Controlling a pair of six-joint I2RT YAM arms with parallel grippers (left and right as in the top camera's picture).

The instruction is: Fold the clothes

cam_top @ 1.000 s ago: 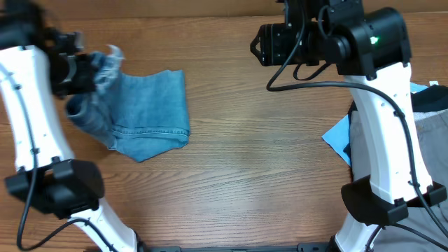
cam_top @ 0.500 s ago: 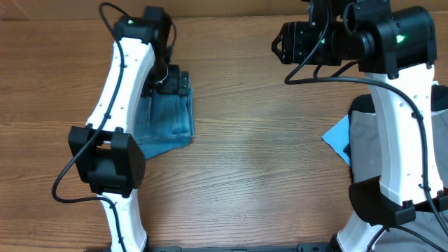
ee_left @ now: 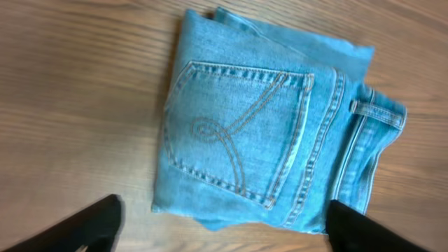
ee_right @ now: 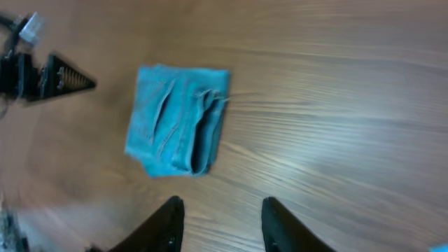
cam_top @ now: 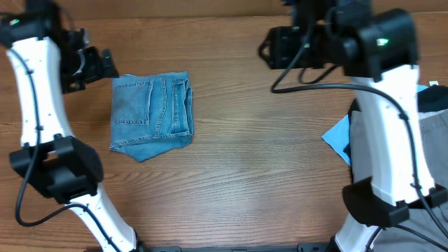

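1. Jeans (cam_top: 152,115): 1 pair, light-blue denim, folded into a compact packet. It lies flat on the table (cam_top: 266,182), in the left half and nearer the far edge than the near one. 1 back pocket (ee_left: 241,133) faces up with its curled stitching showing. The waistband layers are stacked along the packet's right edge. Nothing of mine touches it.

2. My left gripper (cam_top: 105,64): it sits just beyond the packet's far-left corner, close to the denim but clear of it. From my wrist view, my 2 fingers (ee_left: 94,224) stand wide apart at the frame's lower corners, and nothing is held between them.

3. My right gripper (ee_right: 224,224): it hangs over the far middle of the table, well apart from the jeans. The fingers are spread, with bare wood between them and no load.

4. Grey-beige trousers (cam_top: 432,143): these are at the right edge, partly hidden behind my right arm.

5. Black garment (cam_top: 430,101): this is at the right edge, just beyond the trousers.

6. Blue item (cam_top: 337,138): 1 corner pokes out left of my right arm, and I cannot tell what it is.
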